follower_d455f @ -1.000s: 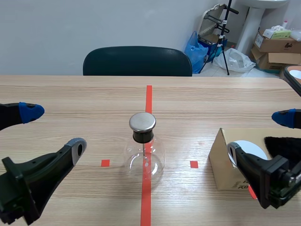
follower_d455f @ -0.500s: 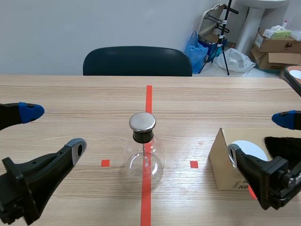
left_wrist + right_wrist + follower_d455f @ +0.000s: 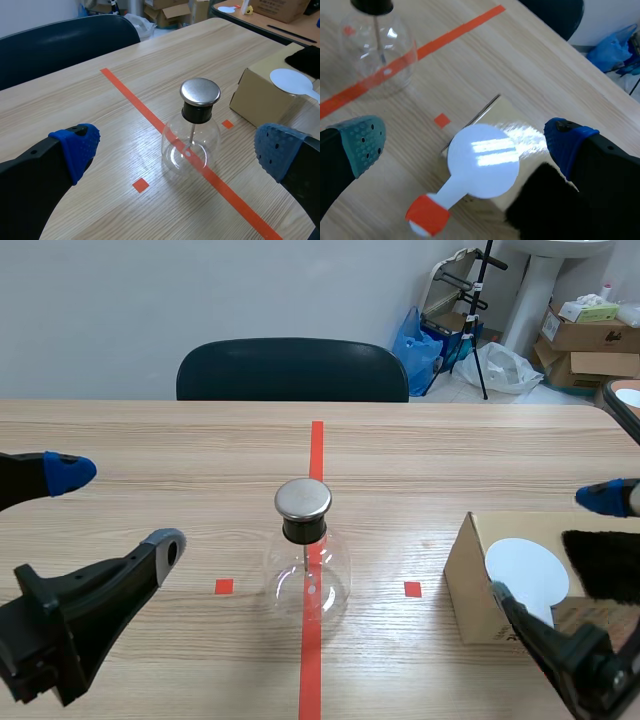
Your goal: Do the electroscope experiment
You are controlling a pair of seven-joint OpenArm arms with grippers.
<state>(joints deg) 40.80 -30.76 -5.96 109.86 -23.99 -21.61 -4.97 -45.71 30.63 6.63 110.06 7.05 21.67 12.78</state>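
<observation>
- Step in hand, as I'm reading it: the opening pickup. Nothing is gripped yet, so charging and testing are still ahead.
- The electroscope flask [image 3: 307,560] is sitting at bench [image 3: 150,430] centre on the red tape line. Its metal cap is up, its rod is hanging inside, and no pincer is touching it.
- The right pincer [image 3: 466,141] is hanging wide open and empty over the white disc paddle [image 3: 482,160], with one pad on either side of the disc.
- The paddle is lying flat on the cardboard box [image 3: 470,580] at the right. The black fur cloth [image 3: 603,565] is sitting just beside it on the box's far-right part.
- The left pincer [image 3: 115,508] is also gaping fully and holding nothing. It is waiting left of the flask, well apart from it.
- Next move, I'm guessing: drop the right pincer and close on the paddle.
  - The orange-red handle [image 3: 426,214] looks like the better grab point. It appears to be sticking out past the box edge, though I can't confirm that.
  - The disc is thin and flat, so it calls for a careful descent and square alignment.
  - The pincer needs to be keeping clear of the cloth.
- Versus 1.0 s ago:
  - The right arm is sinking lower and nearer. Its near finger is covering less of the disc, which is now showing nearly whole.
  - The left arm is shifting only slightly.
  - The flask, box and cloth are staying put.
</observation>
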